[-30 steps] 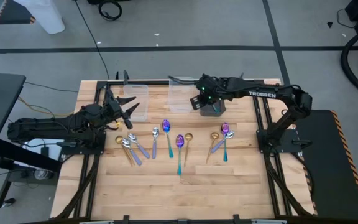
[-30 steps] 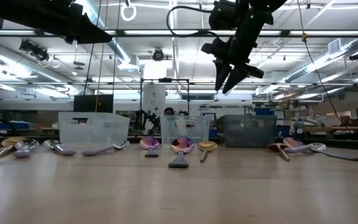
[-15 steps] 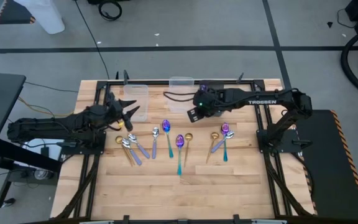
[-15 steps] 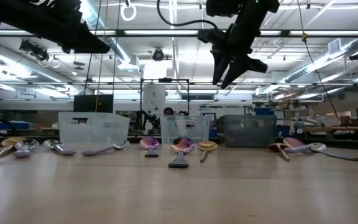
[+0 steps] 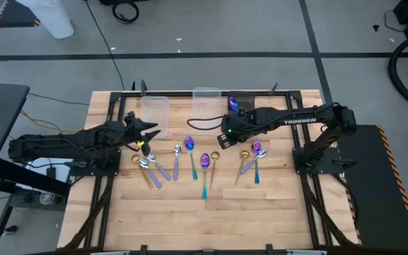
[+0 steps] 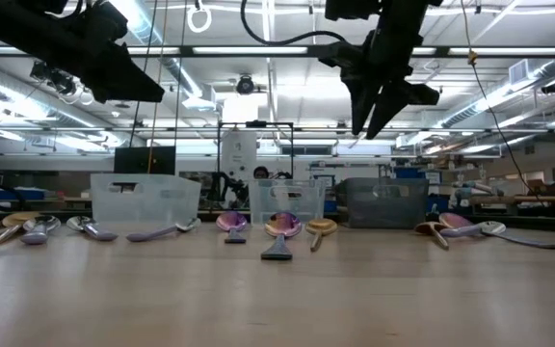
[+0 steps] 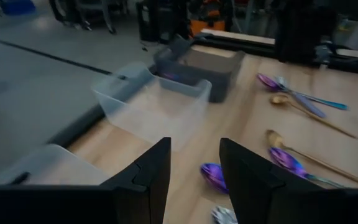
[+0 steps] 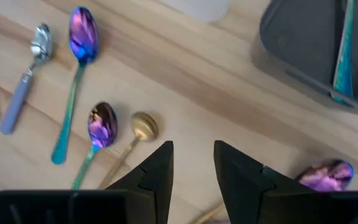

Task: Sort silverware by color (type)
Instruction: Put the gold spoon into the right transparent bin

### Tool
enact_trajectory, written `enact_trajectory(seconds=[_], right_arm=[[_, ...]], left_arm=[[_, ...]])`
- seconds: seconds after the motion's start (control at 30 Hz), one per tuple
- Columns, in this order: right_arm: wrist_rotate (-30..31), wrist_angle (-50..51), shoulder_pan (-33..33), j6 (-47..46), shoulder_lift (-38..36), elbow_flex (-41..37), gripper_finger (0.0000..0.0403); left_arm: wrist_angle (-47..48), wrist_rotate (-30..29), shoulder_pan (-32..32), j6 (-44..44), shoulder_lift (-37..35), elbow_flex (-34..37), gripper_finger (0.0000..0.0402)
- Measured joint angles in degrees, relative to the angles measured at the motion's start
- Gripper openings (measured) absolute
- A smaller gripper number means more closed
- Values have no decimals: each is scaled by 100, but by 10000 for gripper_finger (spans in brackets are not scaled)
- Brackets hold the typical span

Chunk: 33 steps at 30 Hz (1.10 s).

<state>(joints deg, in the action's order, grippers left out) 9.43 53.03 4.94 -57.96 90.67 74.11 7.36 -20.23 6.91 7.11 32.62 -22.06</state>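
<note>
Iridescent purple-blue spoons (image 5: pixel 205 161) lie with gold and silver ones in a loose row across the middle of the wooden table (image 5: pixel 190 212), while one teal-handled spoon (image 8: pixel 344 43) already rests in the dark bin (image 8: pixel 303 43) at the far edge, to the right of the two clear bins (image 5: pixel 155 108). The right gripper (image 5: pixel 224 134) hangs empty above the row, fingers apart, just near of that bin, so I judge a fresh pick is in hand. Next it likely has to come down over another iridescent spoon (image 8: pixel 101 124) (a gold spoon (image 8: pixel 143 127) lies just beside it) and close on the slim handle. The left gripper (image 5: pixel 149 134) hovers, jaws parted and empty, above the left-hand spoons.
</note>
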Motion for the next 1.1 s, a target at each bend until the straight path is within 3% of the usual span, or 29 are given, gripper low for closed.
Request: enact_trajectory(seconds=[0.2,1.1], right_arm=[[0,354,-188,-286,0,0,126],[-223,295,-1070,-2285,65,-907,126]], left_arm=[[160,296,-1,146,0,0,146],[90,370,-1,278,0,0,146]])
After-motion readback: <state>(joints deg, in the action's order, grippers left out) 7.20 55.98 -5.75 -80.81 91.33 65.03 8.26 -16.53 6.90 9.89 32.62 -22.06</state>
